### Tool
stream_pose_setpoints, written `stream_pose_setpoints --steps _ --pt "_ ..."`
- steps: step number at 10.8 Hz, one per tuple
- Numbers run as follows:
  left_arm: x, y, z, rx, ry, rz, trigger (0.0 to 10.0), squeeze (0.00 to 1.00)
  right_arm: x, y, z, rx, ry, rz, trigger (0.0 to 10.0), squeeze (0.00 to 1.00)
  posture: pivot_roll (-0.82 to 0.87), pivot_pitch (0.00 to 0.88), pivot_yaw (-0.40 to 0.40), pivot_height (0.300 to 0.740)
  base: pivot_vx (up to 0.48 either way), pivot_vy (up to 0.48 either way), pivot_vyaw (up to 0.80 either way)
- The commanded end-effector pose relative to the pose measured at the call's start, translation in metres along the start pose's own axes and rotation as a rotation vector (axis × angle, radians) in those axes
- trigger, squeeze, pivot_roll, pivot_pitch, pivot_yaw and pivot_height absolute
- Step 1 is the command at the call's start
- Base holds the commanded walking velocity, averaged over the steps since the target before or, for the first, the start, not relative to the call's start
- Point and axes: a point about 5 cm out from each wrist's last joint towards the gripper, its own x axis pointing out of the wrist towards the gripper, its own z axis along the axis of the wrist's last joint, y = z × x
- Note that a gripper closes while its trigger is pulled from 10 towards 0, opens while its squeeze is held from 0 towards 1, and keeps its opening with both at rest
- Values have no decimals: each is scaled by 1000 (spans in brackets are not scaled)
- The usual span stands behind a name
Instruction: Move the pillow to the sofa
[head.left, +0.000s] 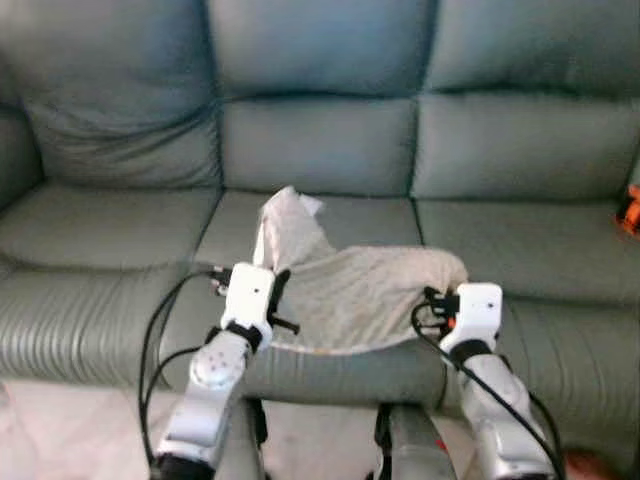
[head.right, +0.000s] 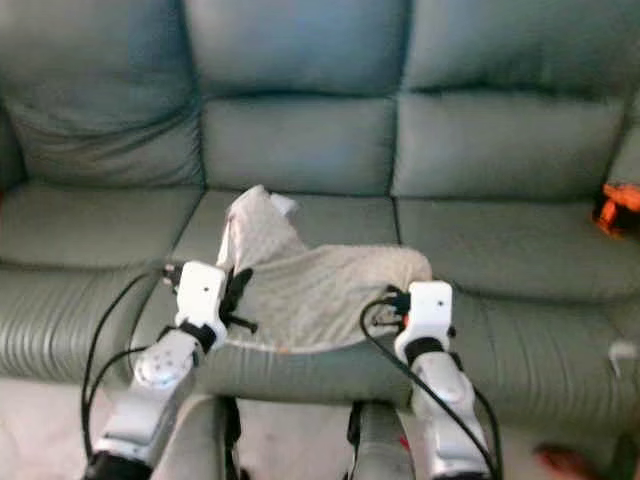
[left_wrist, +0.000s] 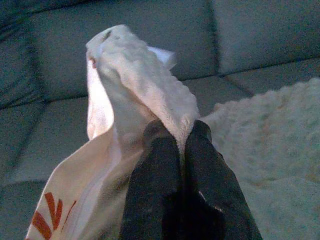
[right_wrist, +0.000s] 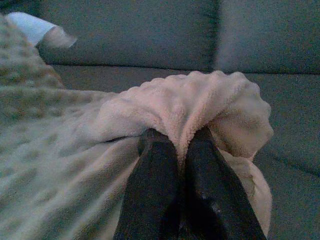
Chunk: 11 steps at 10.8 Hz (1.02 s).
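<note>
Grey-green sofa (head.left: 320, 140) ahead, pillow (head.left: 350, 290) held up in front of middle seat, soft and light, pinched tight at edges by left gripper (left_wrist: 182, 137) and right gripper (right_wrist: 181, 142).

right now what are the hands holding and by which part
Both hold the pillow. The left hand pinches a raised fold at its left end; the right hand pinches the bunched fabric at its right end. It hangs in front of the sofa seat.

An orange object (head.right: 616, 208) is lying on the seat at three o'clock (too blurred to identify), and pale flooring (head.left: 60, 430) is showing at seven o'clock.
</note>
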Motion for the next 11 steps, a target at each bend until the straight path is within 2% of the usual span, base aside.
stream_pose_setpoints --steps 1,5,8,10,11 --pt "-1 9 2 21 -7 32 10000 0 3 11 5 8 -29 35 10000 0 -30 0 31 617 0 0 0" --pt "1 27 2 39 6 103 10000 0 -5 18 2 48 -14 73 10000 0 -24 0 35 617 0 0 0" --pt "9 42 -1 88 24 152 10000 0 -4 26 10 44 5 115 10000 0 -31 87 44 617 0 0 0" --pt "24 56 -4 140 70 233 10000 0 12 23 20 37 2 110 10000 0 -32 162 40 617 0 0 0" --pt "38 68 -2 124 97 307 10000 0 32 17 26 -5 15 91 10000 0 -36 214 22 617 0 0 0"
